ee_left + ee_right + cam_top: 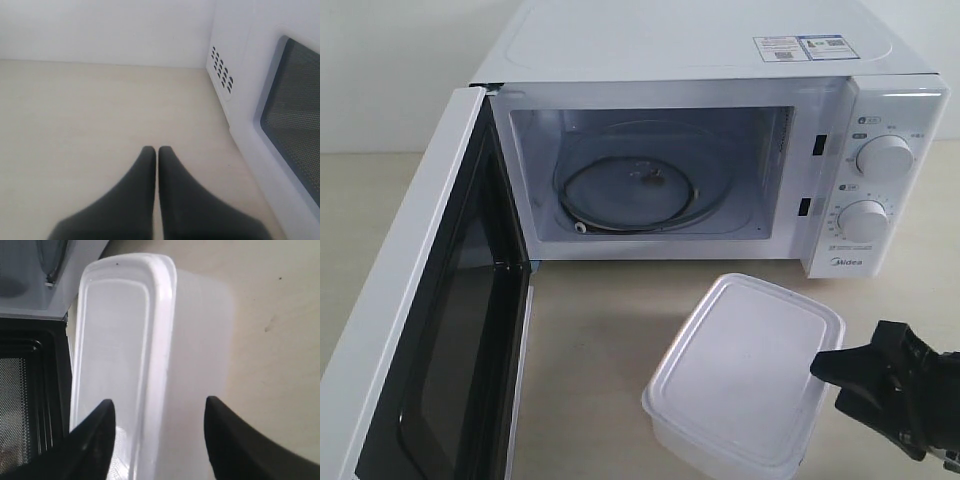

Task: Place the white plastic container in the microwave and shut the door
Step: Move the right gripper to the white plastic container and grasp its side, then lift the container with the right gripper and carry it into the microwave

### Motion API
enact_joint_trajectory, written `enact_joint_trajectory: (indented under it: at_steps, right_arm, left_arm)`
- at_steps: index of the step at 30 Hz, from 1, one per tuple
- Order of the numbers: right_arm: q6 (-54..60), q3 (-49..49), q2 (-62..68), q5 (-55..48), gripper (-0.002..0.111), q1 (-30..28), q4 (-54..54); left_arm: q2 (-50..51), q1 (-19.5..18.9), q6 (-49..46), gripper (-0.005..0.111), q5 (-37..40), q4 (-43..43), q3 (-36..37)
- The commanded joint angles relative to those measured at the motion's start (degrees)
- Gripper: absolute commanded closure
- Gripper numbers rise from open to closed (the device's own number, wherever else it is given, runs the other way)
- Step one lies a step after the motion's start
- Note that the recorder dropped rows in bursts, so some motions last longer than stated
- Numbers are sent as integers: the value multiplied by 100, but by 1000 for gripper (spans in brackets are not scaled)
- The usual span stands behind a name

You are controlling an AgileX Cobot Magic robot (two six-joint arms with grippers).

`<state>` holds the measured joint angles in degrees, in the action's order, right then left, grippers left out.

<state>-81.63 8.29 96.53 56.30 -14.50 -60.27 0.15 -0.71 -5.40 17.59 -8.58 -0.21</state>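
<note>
The microwave [720, 60] stands at the back, its cavity showing a glass turntable [630, 190]. The door [430, 330] is swung wide open to the left, its black inner frame facing the cavity. The white plastic container [745, 375], lid on, rests on the table in front of the microwave's right half. My right gripper [828, 386] is at the container's right edge, open. In the right wrist view its jaws [160, 402] straddle the container's [125, 340] rim, one finger over the lid and the other outside the wall. My left gripper [156, 150] is shut and empty above bare table.
The left wrist view shows the door's [295, 115] outer window and the microwave's vented side wall [222, 70] close by. Two dials [885, 158] sit on the microwave's right panel. Pale tabletop [590, 350] lies between the door and the container.
</note>
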Motion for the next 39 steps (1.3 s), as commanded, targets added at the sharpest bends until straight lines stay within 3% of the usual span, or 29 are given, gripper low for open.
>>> enact_joint_trajectory:
  at_steps: [1, 11, 14, 18, 21, 35, 39]
  right_arm:
    - [18, 33, -40, -31, 57, 498, 644]
    - [-141, 33, -40, -266, 58, 712, 713]
    - [-225, 33, -40, -222, 73, 712, 713]
    - [-225, 33, -40, -222, 81, 712, 701]
    - [-42, 33, -40, -222, 109, 712, 701]
    - [415, 33, -40, 1076, 109, 723, 813]
    - [403, 33, -40, 1166, 109, 1189, 1275]
  left_arm:
    - [-15, -24, -16, 102, -50, 31, 21]
    - [-15, -24, -16, 102, -50, 31, 21]
    - [-15, -24, -16, 102, -50, 31, 21]
    - [-15, -24, -16, 102, -50, 31, 21]
    - [-15, -24, -16, 102, -50, 31, 21]
    - [-15, -24, -16, 102, -50, 31, 21]
    - [-15, -24, -16, 102, -50, 31, 21]
